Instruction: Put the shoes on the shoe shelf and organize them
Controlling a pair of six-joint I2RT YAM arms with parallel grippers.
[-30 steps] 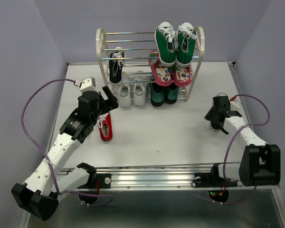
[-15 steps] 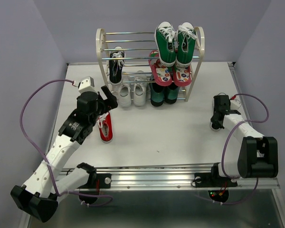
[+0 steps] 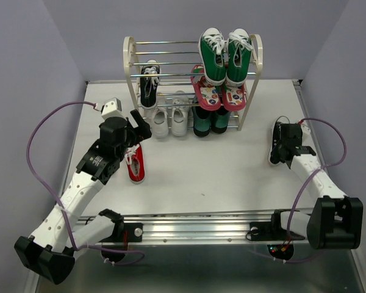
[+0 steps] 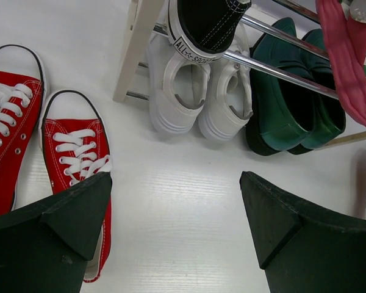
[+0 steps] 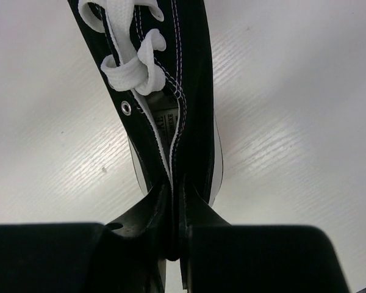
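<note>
Wide bare bench (image 3: 213,165) open across the middle, right up to the shoe shelf (image 3: 129,58). Left half of its top tier free; right half taken by green high-tops (image 3: 226,52). Low front blocked across by white sneakers (image 3: 169,122) and dark green shoes (image 3: 210,119). Just beside the spread left fingers (image 4: 61,226), red sneakers (image 4: 73,152); black sneaker (image 5: 165,91) pinched between the right fingers (image 5: 143,213).

I see matt black canvas on the sneaker (image 5: 192,91), shiny metal rods on the shoe shelf (image 3: 168,43), and a smooth white surface (image 3: 219,174).
</note>
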